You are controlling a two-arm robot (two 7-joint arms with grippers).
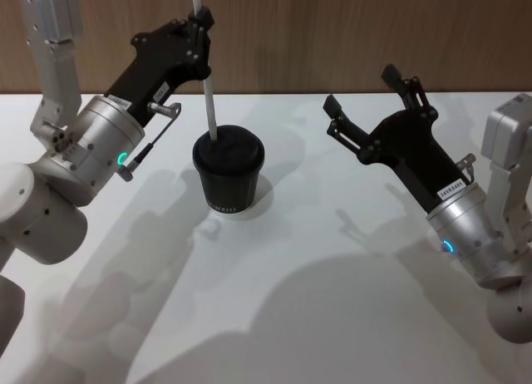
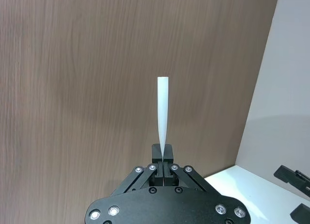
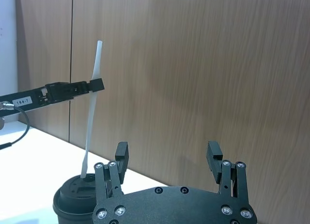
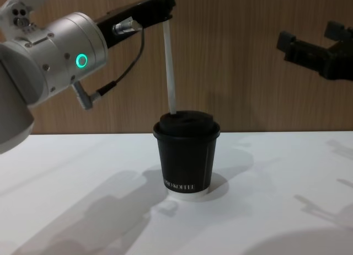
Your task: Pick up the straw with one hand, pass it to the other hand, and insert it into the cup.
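Head view, left tool: the long black two-fingered left tool (image 1: 201, 18) on its silver wrist with a glowing green ring reaches forward above the cup, fingers clamped together on the straw.
Head view, straw: the thin straight white plastic straw (image 1: 209, 85) stands nearly upright, its lower end at the lid of the cup, its upper part rising past the clamped fingers.
Head view, cup: the small black paper coffee cup (image 1: 229, 173) with a black domed plastic lid stands upright on the white tabletop (image 1: 332, 301), between the two arms.
Head view, right tool: the black angular right tool (image 1: 364, 97) hangs in the air to the cup's right, well apart from it, fingers spread and holding nothing.
Left wrist view: the fingertips (image 2: 163, 156) pinch the straw (image 2: 162, 107), which points away toward the brown wood-grain wall (image 2: 87, 88).
Right wrist view: the straw's tip (image 3: 85, 170) meets the lid (image 3: 75, 190).
Chest view: white lettering (image 4: 179, 185) sits near the cup's base.
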